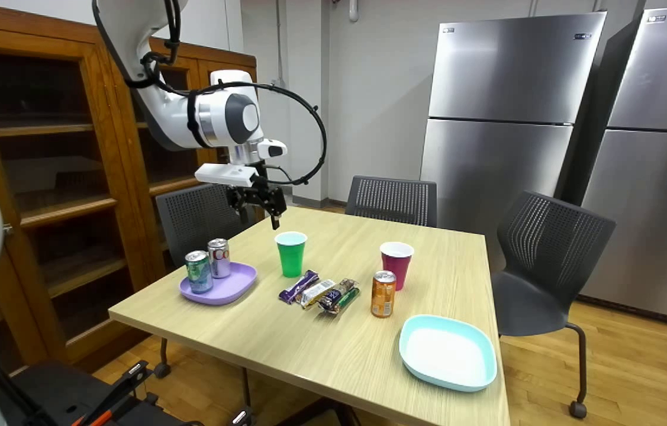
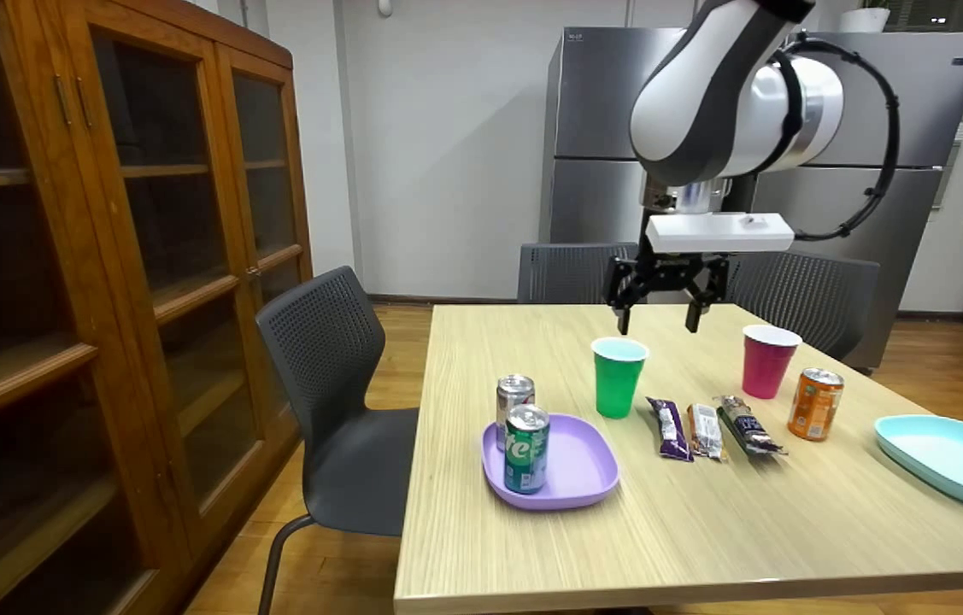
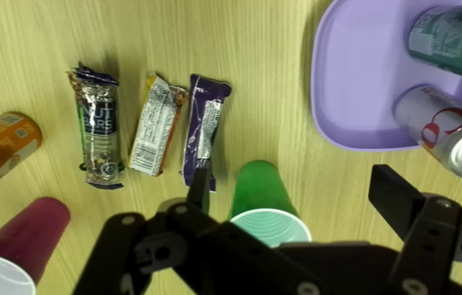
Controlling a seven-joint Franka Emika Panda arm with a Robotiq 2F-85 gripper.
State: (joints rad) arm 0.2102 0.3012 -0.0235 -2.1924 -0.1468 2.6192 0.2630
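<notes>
Near the green cup (image 2: 619,380) and higher than its rim, the gripper (image 2: 658,328) is hanging with its jaws spread wide — the cup is showing between them in the wrist view, and in both exterior views a gap is separating the two. Below, the cup is standing upright on the pale wooden table (image 1: 286,331). Just beside the cup, a purple-wrapped bar (image 3: 198,135) is lying flat; next outward from the cup a white-and-orange bar (image 3: 153,127) is lying, then a dark nut bar (image 3: 99,127) that is partly hiding a green-wrapped bar (image 1: 346,300). On the opposite side of the cup, a lilac tray (image 3: 349,90) is holding two upright cans — a silver can (image 3: 440,127) nearer the cup and a green can (image 3: 444,41) farther from it. Past the bars from the green cup, a magenta cup (image 1: 396,263) is standing upright, with an orange can (image 1: 383,294) standing near it. Farther out from the green cup on that side, a light blue tray (image 1: 445,349) is resting on the table. Well apart from the green cup, gray chairs (image 1: 552,251) are standing around the table. Farther away from it, glass-fronted wooden cabinets (image 1: 113,127) are lining the lilac tray's side, and two stainless refrigerators (image 1: 499,89) are rising behind the chairs.
</notes>
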